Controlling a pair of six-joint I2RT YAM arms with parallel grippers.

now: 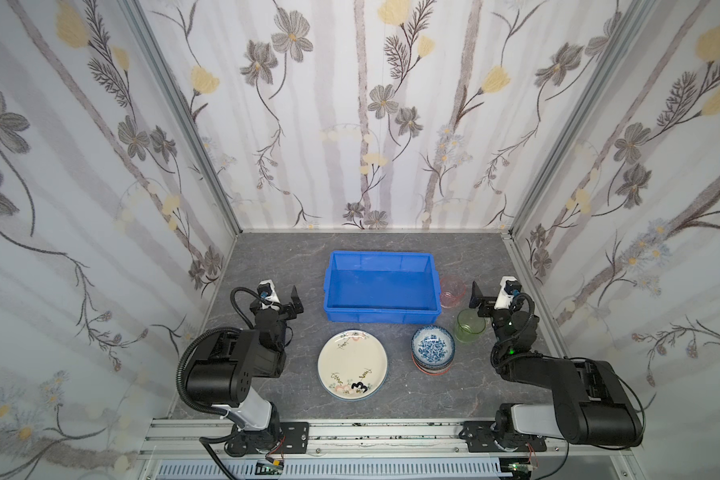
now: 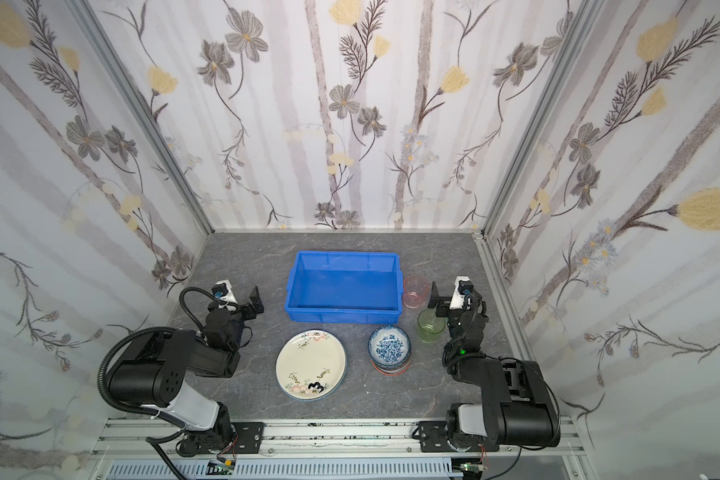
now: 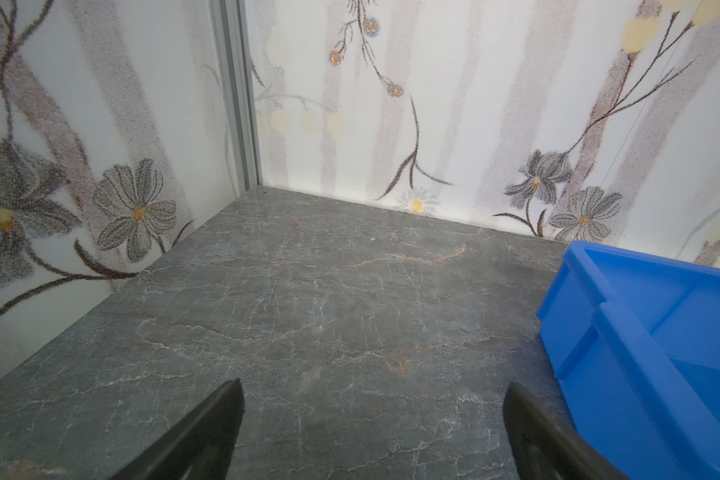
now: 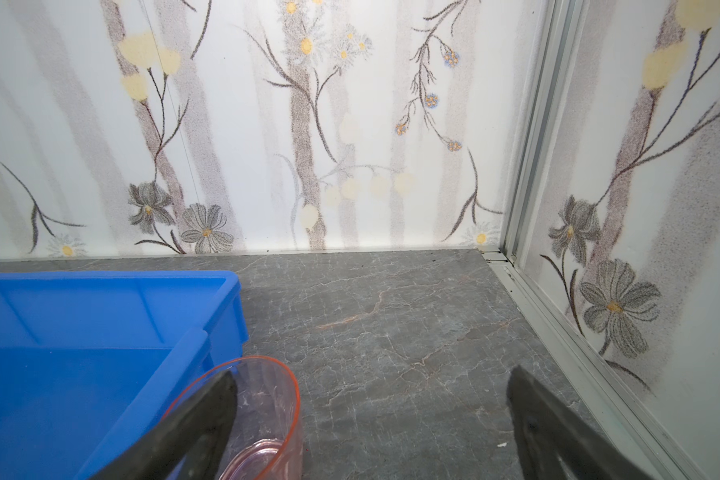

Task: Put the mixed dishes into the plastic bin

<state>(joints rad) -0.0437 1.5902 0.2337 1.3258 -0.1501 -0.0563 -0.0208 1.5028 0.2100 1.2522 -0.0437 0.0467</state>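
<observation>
Blue plastic bin stands empty; left fingers and right fingers spread, pink tumbler liable to topple if clipped.

right tool spread wide, empty; pink tumbler just beside blue bin

Grey veined tabletop: blue bin centre-far; nearer, cream-topped plate stack, bowl stack to its right; green tumbler, pink tumbler beside bin's right wall.
</observation>
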